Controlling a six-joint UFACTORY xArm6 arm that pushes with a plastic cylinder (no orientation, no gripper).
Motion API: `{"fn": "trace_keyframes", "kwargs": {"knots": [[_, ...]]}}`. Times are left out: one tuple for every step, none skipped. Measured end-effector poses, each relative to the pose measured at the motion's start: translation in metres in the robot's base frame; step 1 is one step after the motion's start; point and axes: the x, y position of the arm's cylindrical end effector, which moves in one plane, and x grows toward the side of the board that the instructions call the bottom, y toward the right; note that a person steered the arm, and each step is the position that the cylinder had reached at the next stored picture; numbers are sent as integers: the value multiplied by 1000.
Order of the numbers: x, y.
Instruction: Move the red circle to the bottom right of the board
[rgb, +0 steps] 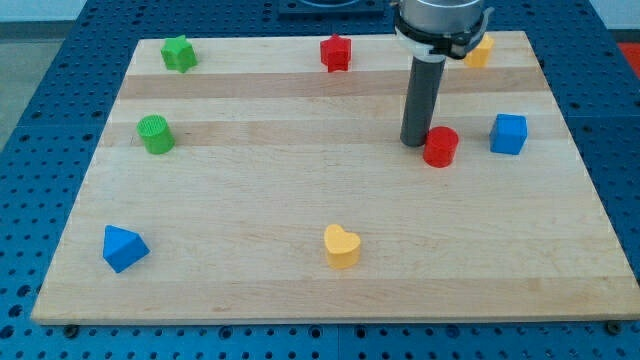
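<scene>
The red circle (440, 146) is a short red cylinder on the wooden board (300, 200), right of centre in the upper half. My tip (415, 142) is at the end of the dark rod and sits right at the red circle's left side, touching or nearly touching it. A blue cube (508, 133) stands just to the right of the red circle, a short gap away.
A red star (336, 52) sits at the top centre, a yellow block (480, 50) at the top right partly behind the arm, a green star (178, 53) top left, a green circle (155, 134) at left, a blue triangle (123, 248) bottom left, a yellow heart (341, 245) bottom centre.
</scene>
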Motion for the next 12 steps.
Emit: {"fn": "trace_keyframes", "kwargs": {"knots": [[-3, 1], [-7, 13], [-4, 23], [-3, 33], [1, 42], [20, 50], [42, 60], [60, 69], [77, 78], [93, 82], [107, 86], [112, 86]]}}
